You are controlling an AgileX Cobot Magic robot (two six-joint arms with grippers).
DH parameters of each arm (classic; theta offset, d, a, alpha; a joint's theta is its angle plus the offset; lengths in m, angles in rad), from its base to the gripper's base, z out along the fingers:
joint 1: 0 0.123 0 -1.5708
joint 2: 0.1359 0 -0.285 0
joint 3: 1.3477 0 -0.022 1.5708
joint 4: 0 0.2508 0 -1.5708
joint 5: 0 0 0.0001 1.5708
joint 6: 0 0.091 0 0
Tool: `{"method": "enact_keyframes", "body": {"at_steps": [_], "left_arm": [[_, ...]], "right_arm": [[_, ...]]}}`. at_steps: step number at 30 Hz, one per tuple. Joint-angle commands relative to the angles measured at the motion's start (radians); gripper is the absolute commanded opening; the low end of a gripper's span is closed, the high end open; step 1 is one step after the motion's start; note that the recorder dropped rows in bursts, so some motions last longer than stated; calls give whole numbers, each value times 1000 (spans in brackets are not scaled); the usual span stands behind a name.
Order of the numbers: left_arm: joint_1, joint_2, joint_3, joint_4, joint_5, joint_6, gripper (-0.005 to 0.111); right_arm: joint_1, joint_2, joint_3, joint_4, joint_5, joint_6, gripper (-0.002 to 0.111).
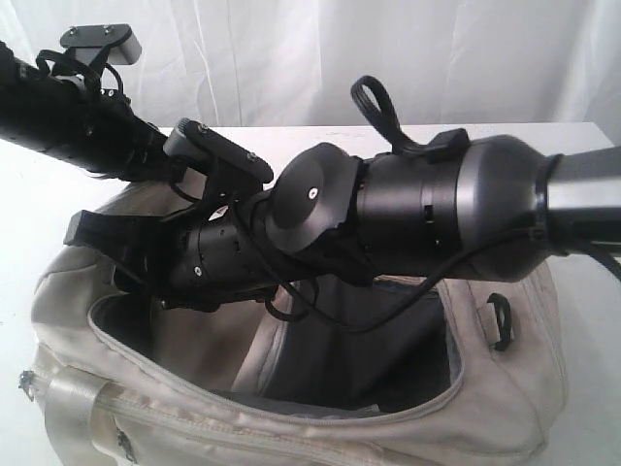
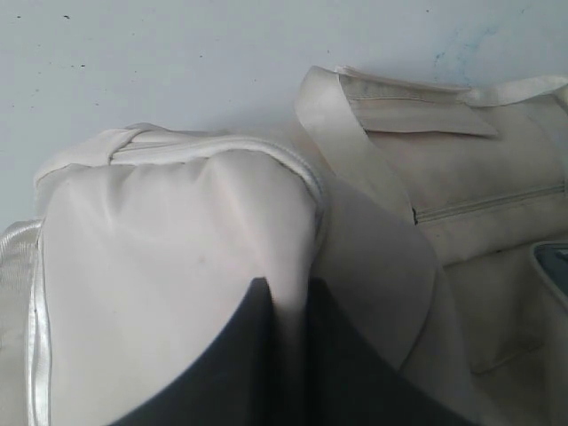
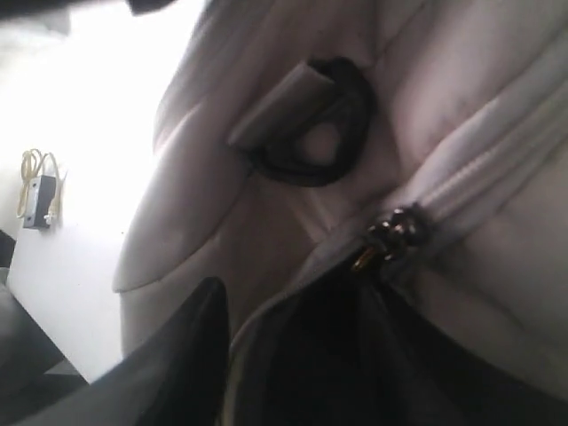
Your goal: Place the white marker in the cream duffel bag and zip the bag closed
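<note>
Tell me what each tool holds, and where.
Left tool pinches a fold of the cream duffel bag at its end; right tool stands open, holding nothing visible.

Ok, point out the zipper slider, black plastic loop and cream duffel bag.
zipper slider [image 3: 390, 232]: right wrist view, its metal body.
black plastic loop [image 3: 353, 111]: right wrist view, the ring's curved side.
cream duffel bag [image 1: 291, 437]: exterior view, front wall.

Bright, even light fills the exterior view; the white curtain [image 1: 291, 58] and desk [image 1: 592, 349] are nearly washed out, and the black right arm [image 1: 437, 204], close to the lens, looks slightly blurred. The right wrist view is blown out along one side, leaving the cream duffel bag [image 3: 461, 115] dim and soft. The left wrist view is hazy and low in contrast.
</note>
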Motion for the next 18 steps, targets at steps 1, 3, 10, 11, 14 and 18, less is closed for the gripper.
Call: {"method": "enact_keyframes", "body": {"at_steps": [1, 3, 10, 11, 14, 18], "left_arm": [[-5, -7, -8, -28, -8, 7, 1], [-5, -7, -8, -28, -8, 7, 1], [-5, -7, -8, -28, -8, 11, 1], [-5, -7, -8, -28, -8, 11, 1], [-5, -7, -8, -28, -8, 11, 1], [-5, -7, -8, -28, -8, 11, 1]], "right_arm": [[-14, 12, 3, -2, -35, -17, 44], [-26, 20, 3, -2, -35, -17, 44], [-41, 54, 3, 0, -35, -17, 44], [-41, 53, 3, 0, -43, -17, 44], [-41, 65, 3, 2, -69, -17, 42], [-41, 71, 3, 2, -95, -12, 32]]}}
